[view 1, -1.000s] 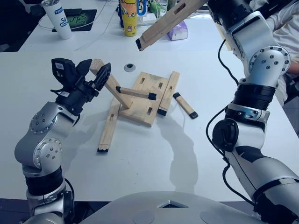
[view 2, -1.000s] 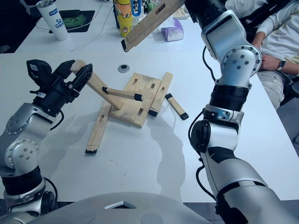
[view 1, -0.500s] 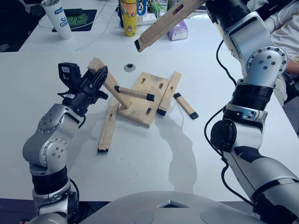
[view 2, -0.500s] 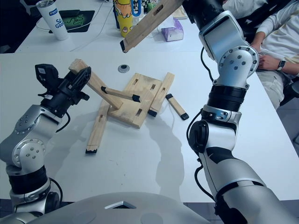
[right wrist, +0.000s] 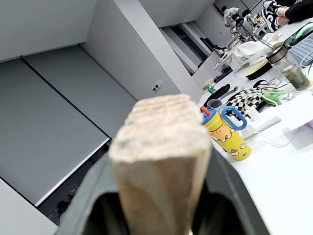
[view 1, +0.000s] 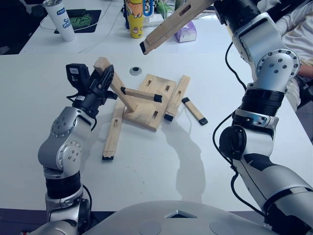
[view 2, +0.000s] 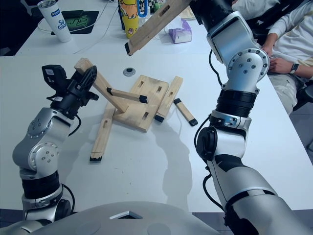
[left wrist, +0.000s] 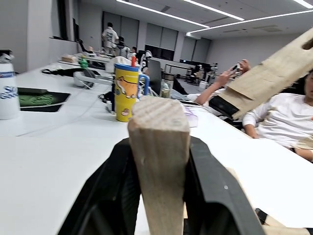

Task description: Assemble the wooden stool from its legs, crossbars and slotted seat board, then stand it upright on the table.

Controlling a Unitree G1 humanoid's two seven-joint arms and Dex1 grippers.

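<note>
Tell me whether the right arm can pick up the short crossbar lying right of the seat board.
Probably not yet: the right gripper is shut on a leg held high over the table. The crossbar itself lies clear.

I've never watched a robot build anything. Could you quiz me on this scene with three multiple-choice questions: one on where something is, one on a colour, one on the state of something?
1. Where is the loose short crossbar?
A. On the table, right of the seat board
B. Standing in a slot
C. Held in the air

2. What colour is the cartoon cup at the back?
A. Red
B. Yellow
C. Black

3. What is the left pincer doing?
A. Open, empty
B. Holding a cup
C. Shut on a tilted leg

Answers: 1 A, it lies flat on the tabletop; 2 B, its body is yellow; 3 C, the wood sits clamped in it.
</note>
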